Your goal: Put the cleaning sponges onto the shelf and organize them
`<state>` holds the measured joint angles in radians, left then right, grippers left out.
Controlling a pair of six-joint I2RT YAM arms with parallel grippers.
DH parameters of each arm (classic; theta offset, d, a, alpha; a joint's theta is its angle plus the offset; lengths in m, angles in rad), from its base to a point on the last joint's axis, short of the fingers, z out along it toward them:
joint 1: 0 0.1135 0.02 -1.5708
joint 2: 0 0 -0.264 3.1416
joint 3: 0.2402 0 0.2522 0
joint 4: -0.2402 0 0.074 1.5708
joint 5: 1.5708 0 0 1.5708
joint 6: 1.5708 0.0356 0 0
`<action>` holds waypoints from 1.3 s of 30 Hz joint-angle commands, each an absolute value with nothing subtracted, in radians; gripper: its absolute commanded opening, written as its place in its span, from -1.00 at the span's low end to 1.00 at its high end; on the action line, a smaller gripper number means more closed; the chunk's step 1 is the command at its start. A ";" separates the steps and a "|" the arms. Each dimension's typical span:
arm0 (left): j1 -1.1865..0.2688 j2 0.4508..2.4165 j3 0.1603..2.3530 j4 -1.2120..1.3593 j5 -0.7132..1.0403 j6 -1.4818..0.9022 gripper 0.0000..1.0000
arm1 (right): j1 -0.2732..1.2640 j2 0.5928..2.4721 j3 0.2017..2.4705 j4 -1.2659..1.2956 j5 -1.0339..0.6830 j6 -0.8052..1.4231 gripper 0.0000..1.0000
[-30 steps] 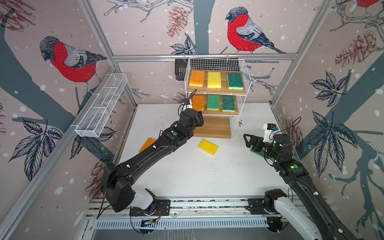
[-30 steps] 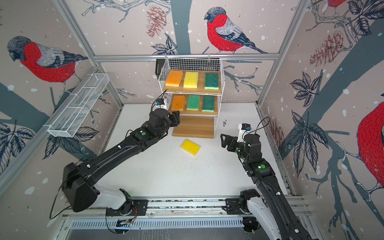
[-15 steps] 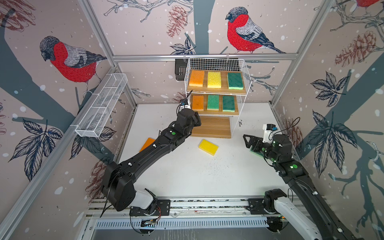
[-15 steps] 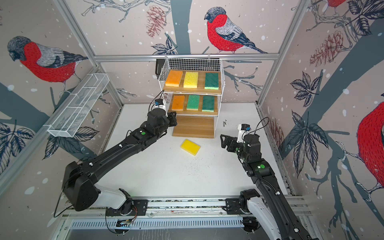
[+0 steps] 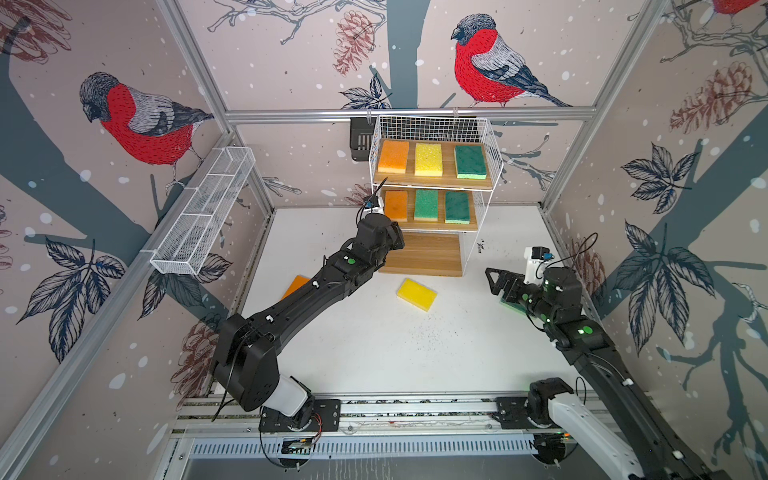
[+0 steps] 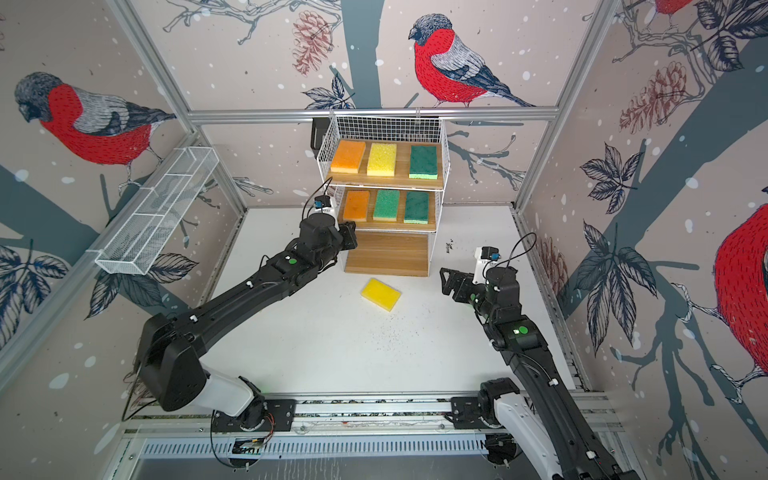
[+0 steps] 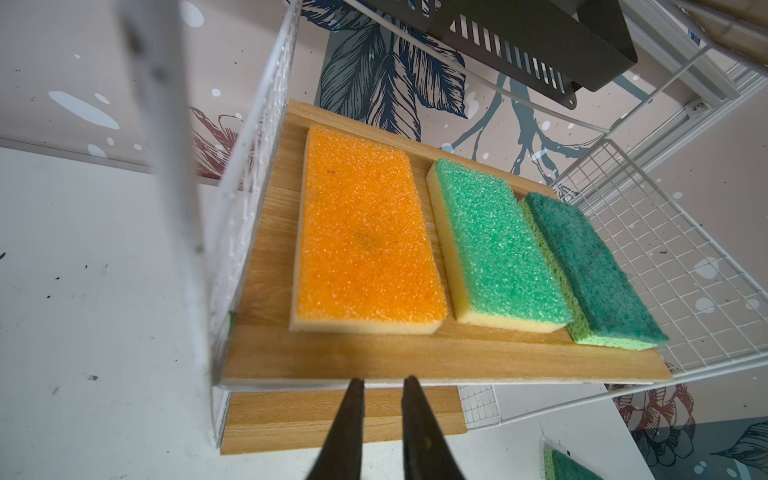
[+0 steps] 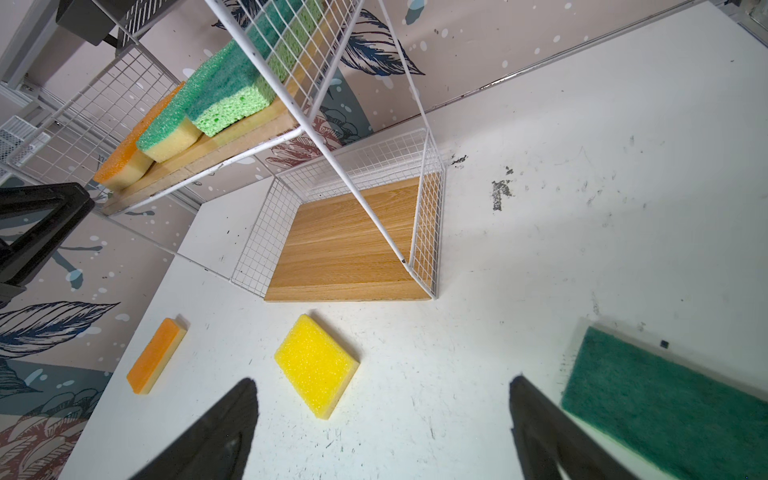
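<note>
The shelf [image 5: 419, 254] holds three sponges on its top board and three on its middle board: orange [image 7: 365, 237], green [image 7: 498, 245] and dark green [image 7: 590, 266]. The bottom board [image 8: 345, 249] is bare. My left gripper [image 7: 382, 380] hovers at the middle board's front edge, shut and empty. On the table lie a yellow sponge [image 5: 417, 294], an orange sponge [image 8: 156, 355] partly hidden by the left arm in the top left view and wholly in the top right one, and a dark green sponge [image 8: 665, 411]. My right gripper [image 8: 383, 379] stands open above the table, the green sponge just beside one finger.
A long white mesh trough [image 5: 203, 212] hangs on the left wall. A small black slotted basket [image 5: 360, 139] is fixed behind the shelf's top left corner. Aluminium posts frame the cell.
The left gripper's jaws have come together with nothing in them, and it has shifted slightly in front of the middle board. The right arm has not moved.
</note>
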<state>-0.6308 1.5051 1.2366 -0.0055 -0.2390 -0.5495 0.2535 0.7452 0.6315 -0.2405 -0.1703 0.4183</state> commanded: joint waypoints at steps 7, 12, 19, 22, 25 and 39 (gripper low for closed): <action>-0.620 1.535 1.259 0.038 -0.231 -0.550 -0.61 | 0.254 0.763 0.632 -0.198 -0.167 0.405 0.88; -0.616 1.542 1.262 0.048 -0.232 -0.549 -0.61 | 0.254 0.771 0.630 -0.194 -0.167 0.405 0.88; -0.617 1.543 1.246 0.088 -0.223 -0.578 -0.60 | 0.254 0.771 0.626 -0.194 -0.169 0.407 0.87; -0.618 1.540 1.233 0.107 -0.222 -0.596 -0.61 | 0.254 0.770 0.623 -0.193 -0.171 0.409 0.87; -0.624 1.539 1.220 0.123 -0.232 -0.606 -0.61 | 0.254 0.766 0.619 -0.192 -0.173 0.410 0.87; -0.693 1.571 1.236 0.120 -0.381 -0.612 -0.61 | 0.255 0.731 0.595 -0.190 -0.185 0.417 0.88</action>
<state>-0.6888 1.5661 1.2274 0.0776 -0.3355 -0.6022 0.2535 0.7383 0.5999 -0.2245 -0.1768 0.4187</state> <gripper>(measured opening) 0.194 0.937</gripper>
